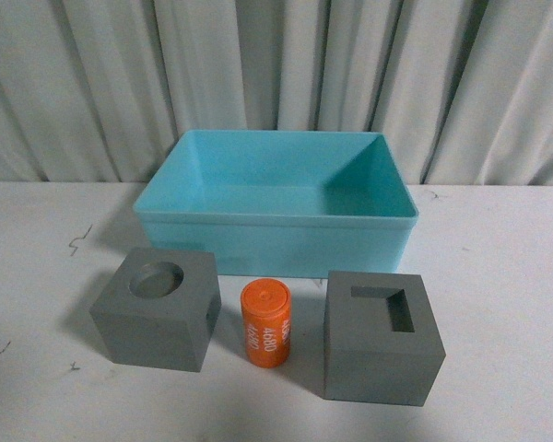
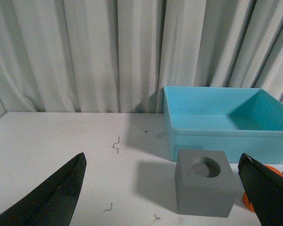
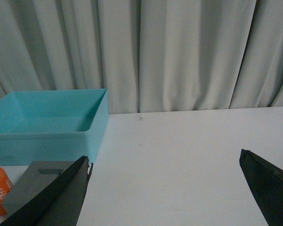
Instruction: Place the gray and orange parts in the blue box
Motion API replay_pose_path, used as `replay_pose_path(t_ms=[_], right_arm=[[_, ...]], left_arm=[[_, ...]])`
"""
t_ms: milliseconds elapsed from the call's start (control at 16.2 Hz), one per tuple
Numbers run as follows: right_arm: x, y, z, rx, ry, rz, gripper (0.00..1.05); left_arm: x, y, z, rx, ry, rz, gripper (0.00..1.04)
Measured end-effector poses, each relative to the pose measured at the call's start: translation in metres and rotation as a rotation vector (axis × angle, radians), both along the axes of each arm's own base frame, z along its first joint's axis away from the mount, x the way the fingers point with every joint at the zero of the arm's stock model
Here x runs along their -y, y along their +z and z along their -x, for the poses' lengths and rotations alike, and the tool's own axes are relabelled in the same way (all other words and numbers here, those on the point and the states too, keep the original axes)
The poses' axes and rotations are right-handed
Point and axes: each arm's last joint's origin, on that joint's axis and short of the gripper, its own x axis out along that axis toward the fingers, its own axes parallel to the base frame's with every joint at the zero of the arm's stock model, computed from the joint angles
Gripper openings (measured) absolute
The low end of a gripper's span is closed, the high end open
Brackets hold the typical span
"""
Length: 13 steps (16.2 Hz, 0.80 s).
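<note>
Orange cylinder (image 1: 265, 324) stands upright, axis vertical, before blue box (image 1: 276, 244).

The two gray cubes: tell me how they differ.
The left cube has a round recess in its top; the right cube has a rectangular one. The left cube sits left of the orange cylinder, the right cube right of it. Both are matte gray, upright, outside the blue box.

The open turquoise box (image 1: 275, 219) stands behind a row of three: round-recess gray cube (image 1: 157, 318) left, upright orange cylinder (image 1: 265, 324) in the middle, rectangular-recess gray cube (image 1: 382, 345) right.
</note>
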Motion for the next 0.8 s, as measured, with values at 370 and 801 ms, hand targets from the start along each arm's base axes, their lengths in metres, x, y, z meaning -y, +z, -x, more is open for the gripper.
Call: replay_pose_path(t_ms=[370,801], right_arm=[[0.0000,0.0000,0.0000,0.000,0.000,0.000,0.98],[0.0000,0.0000,0.0000,0.000,0.000,0.000,0.98]], left_arm=[[0.0000,0.0000,0.0000,0.000,0.000,0.000,0.98],[0.0000,0.0000,0.0000,0.000,0.000,0.000,0.98]])
